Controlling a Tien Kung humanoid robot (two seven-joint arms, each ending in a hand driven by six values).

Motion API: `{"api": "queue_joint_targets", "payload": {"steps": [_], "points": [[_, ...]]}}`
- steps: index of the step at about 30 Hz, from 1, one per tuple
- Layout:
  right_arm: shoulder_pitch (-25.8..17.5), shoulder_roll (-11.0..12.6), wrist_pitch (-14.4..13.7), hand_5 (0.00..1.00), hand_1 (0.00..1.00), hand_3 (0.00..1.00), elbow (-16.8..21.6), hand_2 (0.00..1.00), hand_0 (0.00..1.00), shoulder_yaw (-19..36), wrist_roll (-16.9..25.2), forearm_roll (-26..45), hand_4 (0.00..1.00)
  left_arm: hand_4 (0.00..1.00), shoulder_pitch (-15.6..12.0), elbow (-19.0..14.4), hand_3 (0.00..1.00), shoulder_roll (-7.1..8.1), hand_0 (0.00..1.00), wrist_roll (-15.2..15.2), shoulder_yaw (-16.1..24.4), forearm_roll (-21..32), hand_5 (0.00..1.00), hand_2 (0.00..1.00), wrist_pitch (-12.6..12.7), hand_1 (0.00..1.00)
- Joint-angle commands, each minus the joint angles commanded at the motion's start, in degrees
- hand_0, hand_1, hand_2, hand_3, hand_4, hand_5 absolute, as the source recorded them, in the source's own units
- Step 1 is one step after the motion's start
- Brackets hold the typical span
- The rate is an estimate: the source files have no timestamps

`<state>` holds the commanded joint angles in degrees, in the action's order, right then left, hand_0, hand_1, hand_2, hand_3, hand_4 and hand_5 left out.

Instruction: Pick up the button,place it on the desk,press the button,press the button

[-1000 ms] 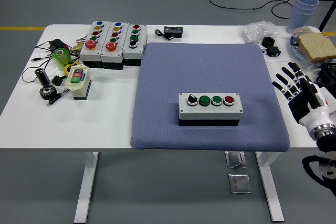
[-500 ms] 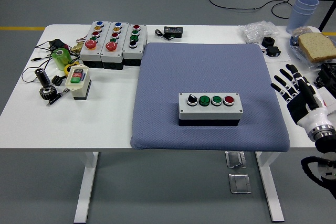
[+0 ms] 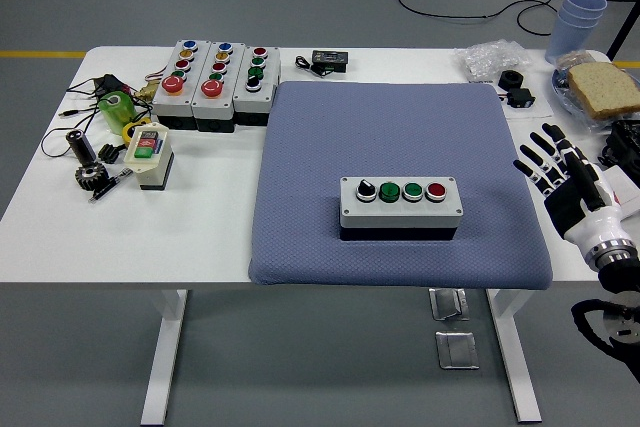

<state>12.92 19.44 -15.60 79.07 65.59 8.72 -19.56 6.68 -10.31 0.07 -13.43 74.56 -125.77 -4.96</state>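
A grey button box (image 3: pixel 401 202) with a black selector knob, two green buttons and a red button lies on the blue mat (image 3: pixel 395 127), near its front edge. My right hand (image 3: pixel 556 169) is at the table's right edge, right of the mat, fingers spread and holding nothing. It is well apart from the box. The left arm is not in view.
Three grey button boxes (image 3: pixel 215 82) stand at the back left. A small beige switch box (image 3: pixel 149 155), a green item (image 3: pixel 116 109), a gear and cables lie at the left. A black device (image 3: pixel 329 61), plastic bag, blue cups (image 3: pixel 577 19) and bread (image 3: pixel 604 88) are at the back right.
My right hand has shifted slightly left and forward at the table's right edge. Nothing else has moved.
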Motion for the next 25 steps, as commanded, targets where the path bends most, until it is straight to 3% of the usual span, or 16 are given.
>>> {"api": "queue_joint_targets", "payload": {"steps": [8,17,25], "points": [[-0.09,0.05,0.91,0.397,0.716,0.716,-0.59,0.756,0.758,0.28,-1.04,-2.28,0.756,0.308,-0.05,0.0,0.546,-0.02,0.651,0.01,0.11,-0.16,0.848,0.64,-0.06,0.646],[-0.31,0.12,5.14,0.392,0.679,0.676,-1.62,0.713,0.724,1.37,-7.27,-5.56,0.75,0.307,-0.31,0.0,0.545,-0.07,0.65,0.08,-0.01,-0.27,0.848,0.641,-0.15,0.646],[-0.35,0.24,5.69,0.391,0.664,0.652,-1.69,0.687,0.7,1.87,-8.25,-5.75,0.748,0.308,-0.48,0.0,0.546,-0.07,0.65,0.13,-0.12,-0.33,0.847,0.641,-0.19,0.646]]}}
